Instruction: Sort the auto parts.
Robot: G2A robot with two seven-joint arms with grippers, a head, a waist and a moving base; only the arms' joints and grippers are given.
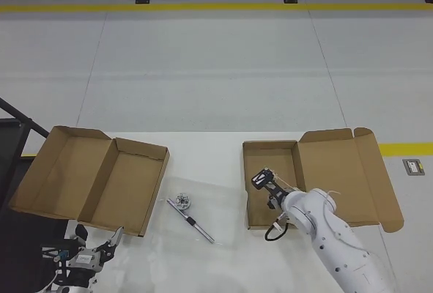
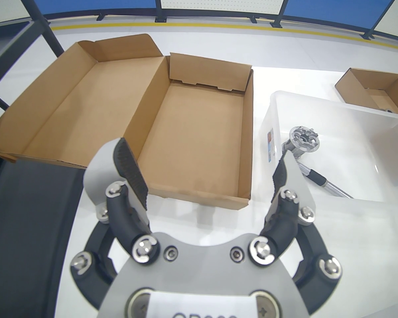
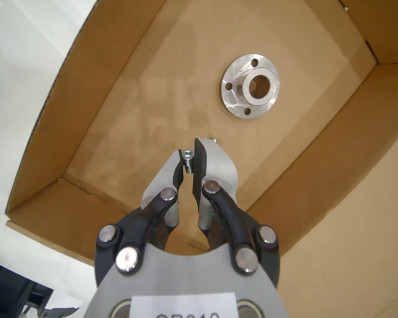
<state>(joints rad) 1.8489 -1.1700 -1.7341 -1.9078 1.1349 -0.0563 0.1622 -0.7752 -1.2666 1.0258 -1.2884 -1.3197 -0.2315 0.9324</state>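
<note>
1. The right tool (image 3: 189, 149) is clenched on a small bolt (image 3: 187, 159), thread pointing back toward the wrist.
2. The bolt hangs over the right box (image 3: 96, 110) floor, near the flange (image 3: 250, 85).
3. The left tool (image 2: 202, 152) is released, beside the left box (image 2: 192, 140).

Small bolt (image 3: 188, 162) in rt end effector (image 3: 188, 148), silver flange (image 3: 250, 86) (flat) in cardboard box (image 3: 146, 100)

The table holds two open cardboard boxes, one at the left (image 1: 124, 187) and one at the right (image 1: 275, 155), and one clear plastic bin (image 2: 338, 104). The metal parts include one shaft (image 2: 304, 138), one round toothed part, one round flange (image 3: 233, 99) and one bolt (image 3: 188, 160).
</note>
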